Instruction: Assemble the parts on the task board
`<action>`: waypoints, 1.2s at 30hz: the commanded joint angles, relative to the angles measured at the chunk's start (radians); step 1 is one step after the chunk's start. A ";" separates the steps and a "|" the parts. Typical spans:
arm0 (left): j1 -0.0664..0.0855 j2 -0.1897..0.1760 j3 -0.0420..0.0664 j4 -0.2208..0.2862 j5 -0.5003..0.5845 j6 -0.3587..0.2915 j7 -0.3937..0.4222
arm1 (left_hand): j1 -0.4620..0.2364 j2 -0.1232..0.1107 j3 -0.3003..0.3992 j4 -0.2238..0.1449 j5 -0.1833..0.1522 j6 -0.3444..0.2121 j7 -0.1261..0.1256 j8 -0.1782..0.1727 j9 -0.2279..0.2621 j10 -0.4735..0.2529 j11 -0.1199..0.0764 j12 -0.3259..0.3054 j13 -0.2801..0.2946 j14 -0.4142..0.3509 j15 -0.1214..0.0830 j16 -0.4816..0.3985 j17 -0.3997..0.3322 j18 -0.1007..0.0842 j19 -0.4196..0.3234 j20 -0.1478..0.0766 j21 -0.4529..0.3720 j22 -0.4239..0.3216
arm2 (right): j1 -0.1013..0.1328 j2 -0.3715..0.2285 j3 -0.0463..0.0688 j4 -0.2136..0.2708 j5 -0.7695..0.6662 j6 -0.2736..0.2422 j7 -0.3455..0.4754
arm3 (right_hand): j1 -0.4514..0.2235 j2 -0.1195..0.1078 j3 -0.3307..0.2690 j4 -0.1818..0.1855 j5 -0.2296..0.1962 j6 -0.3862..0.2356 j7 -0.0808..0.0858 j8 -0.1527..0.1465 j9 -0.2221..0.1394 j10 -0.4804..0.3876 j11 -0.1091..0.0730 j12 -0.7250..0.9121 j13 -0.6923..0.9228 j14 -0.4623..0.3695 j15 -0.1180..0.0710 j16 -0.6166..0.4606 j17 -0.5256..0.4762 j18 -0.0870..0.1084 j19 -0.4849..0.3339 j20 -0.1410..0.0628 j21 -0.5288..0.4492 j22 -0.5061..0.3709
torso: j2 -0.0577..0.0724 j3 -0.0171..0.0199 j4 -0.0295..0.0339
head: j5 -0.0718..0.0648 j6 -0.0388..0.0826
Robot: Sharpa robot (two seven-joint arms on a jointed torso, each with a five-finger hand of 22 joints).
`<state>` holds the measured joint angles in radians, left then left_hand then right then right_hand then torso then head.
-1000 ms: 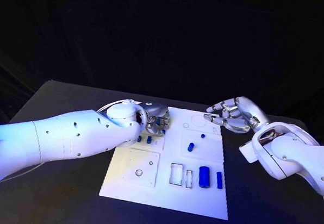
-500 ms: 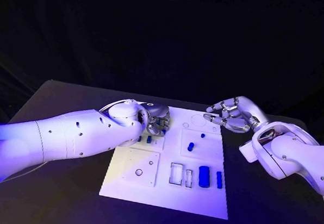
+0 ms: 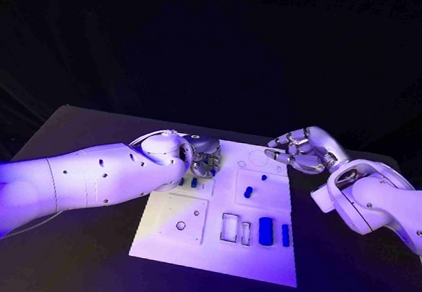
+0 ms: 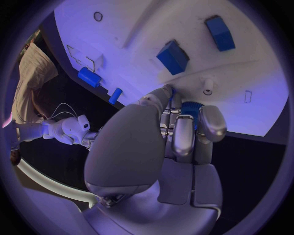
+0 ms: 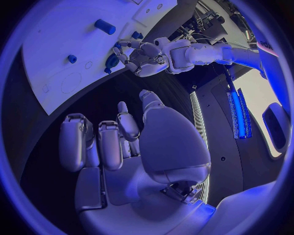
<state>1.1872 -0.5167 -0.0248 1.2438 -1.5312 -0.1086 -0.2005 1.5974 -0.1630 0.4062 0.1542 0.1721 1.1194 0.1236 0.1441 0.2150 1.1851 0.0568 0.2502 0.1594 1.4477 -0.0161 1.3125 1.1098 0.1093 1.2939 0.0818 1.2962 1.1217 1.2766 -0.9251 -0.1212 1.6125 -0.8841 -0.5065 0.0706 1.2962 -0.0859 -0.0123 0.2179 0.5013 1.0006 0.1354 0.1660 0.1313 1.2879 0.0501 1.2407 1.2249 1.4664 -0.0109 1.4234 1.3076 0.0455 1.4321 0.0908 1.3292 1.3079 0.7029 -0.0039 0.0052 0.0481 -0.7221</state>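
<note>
the blue part (image 4: 191, 108) you care about sits pinched in the fingertips of the left hand (image 3: 202, 153), at the far left edge of the task board (image 3: 260, 262). from the left wrist view it looks like a short round piece, mostly hidden by the fingers, so you can't tell its full shape. judge it light, stiff and smooth: it should not bend or break, but it could slip or twist in a shallow pinch, so keep the hold across its sides and leave its lower end free for seating.

just beside that hand, 2 small blue blocks (image 4: 173, 56) lie on the board, with a small white peg (image 4: 208, 87) close to the fingertips. further toward you, a large blue block (image 3: 265, 230) and a slim blue bar (image 3: 285, 234) rest next to empty rectangular slots. a short blue pin (image 3: 248, 191) lies near the board's middle.

the right hand (image 3: 301, 149) hovers over the board's far right corner, fingers loosely curled and apart, holding nothing. keep it clear while you place the held part.
</note>
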 commanded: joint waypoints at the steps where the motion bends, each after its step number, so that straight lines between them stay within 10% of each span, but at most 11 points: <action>1: -0.004 -0.002 0.000 0.005 0.006 -0.027 0.011 | 0.003 0.006 0.013 -0.007 0.005 0.012 0.001 -0.007 -0.003 0.010 0.001 -0.009 0.002 0.005 0.000 0.008 0.000 -0.009 0.007 -0.001 0.006 0.006 | -0.001 0.002 0.000 -0.001 -0.004 0.012 0.011 | -0.001 0.011 -0.006 -0.001 0.005 -0.004 -0.001 0.003 0.001 -0.003 0.002 0.000 0.001 0.046 -0.009 -0.003 0.031 0.015 -0.008 -0.001 -0.006 0.121 | 0.000 -0.0006 -0.0005 | -0.001 0.004; 22: -0.003 -0.117 0.041 0.130 0.080 -0.065 0.008 | -0.031 -0.007 0.030 -0.019 0.003 0.025 0.003 -0.019 -0.010 0.023 0.001 -0.030 0.003 0.003 0.001 0.005 -0.017 -0.009 0.007 0.000 0.014 0.014 | -0.003 -0.001 0.000 -0.005 -0.003 0.010 0.011 | -0.001 0.013 -0.006 0.000 0.006 -0.004 -0.001 0.004 0.001 -0.003 0.002 0.000 0.000 0.046 -0.009 -0.004 0.030 0.016 -0.009 -0.001 -0.008 0.120 | -0.001 0.0002 0.0017 | 0.000 0.005; 36: -0.002 -0.169 0.045 0.126 0.091 -0.009 -0.014 | -0.047 -0.011 0.029 -0.019 0.002 0.029 0.001 -0.022 -0.012 0.027 0.000 -0.036 0.003 0.002 0.001 0.004 -0.024 -0.009 0.005 0.001 0.014 0.014 | -0.006 -0.001 0.000 -0.005 -0.003 0.012 0.011 | -0.001 0.013 -0.006 0.000 0.006 -0.004 -0.001 0.004 0.001 -0.003 0.002 0.000 0.000 0.046 -0.009 -0.004 0.030 0.016 -0.009 -0.001 -0.008 0.120 | 0.000 -0.0005 0.0000 | 0.005 0.003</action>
<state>1.1839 -0.6865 0.0196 1.3694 -1.4518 -0.1467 -0.2065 1.5585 -0.1751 0.4293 0.1365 0.1741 1.1422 0.1254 0.1266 0.2020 1.2045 0.0550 0.2170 0.1624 1.4477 -0.0161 1.3160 1.0870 0.1094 1.2938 0.0819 1.3077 1.1345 1.2721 -0.9268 -0.1212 1.6070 -0.8833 -0.5064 0.0726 1.2921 -0.0819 -0.0122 0.2179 0.5013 1.0006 0.1354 0.1659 0.1318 1.2879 0.0501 1.2407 1.2246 1.4664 -0.0109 1.4234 1.3073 0.0455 1.4284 0.0872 1.3242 1.3075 0.7026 -0.0044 0.0066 0.0508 -0.7193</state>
